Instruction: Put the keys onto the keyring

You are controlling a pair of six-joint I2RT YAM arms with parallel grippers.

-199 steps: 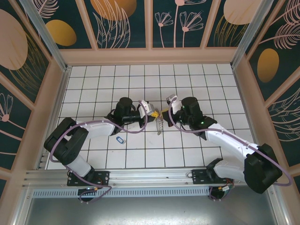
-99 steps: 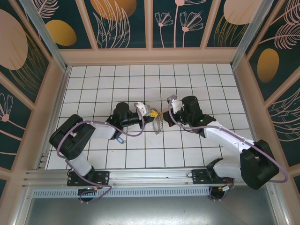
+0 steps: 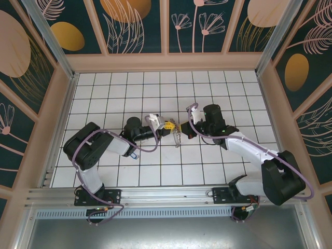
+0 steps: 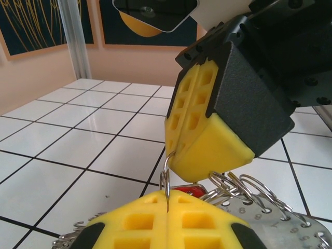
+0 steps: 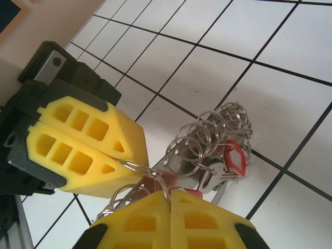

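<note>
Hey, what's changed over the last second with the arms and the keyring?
The left arm swung its elbow to the right, and the right arm swung its elbow to the left. The left gripper and right gripper stayed shut on the keyring at the same spot, with nothing taken or let go. The blue key stayed put.

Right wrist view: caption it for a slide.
Left gripper and right gripper pinch the keyring, a red key dangling from it.

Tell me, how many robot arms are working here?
2. The left arm comes from the left, the right arm from the right; left gripper and right gripper meet mid-table, both pinching one wire ring.
</note>
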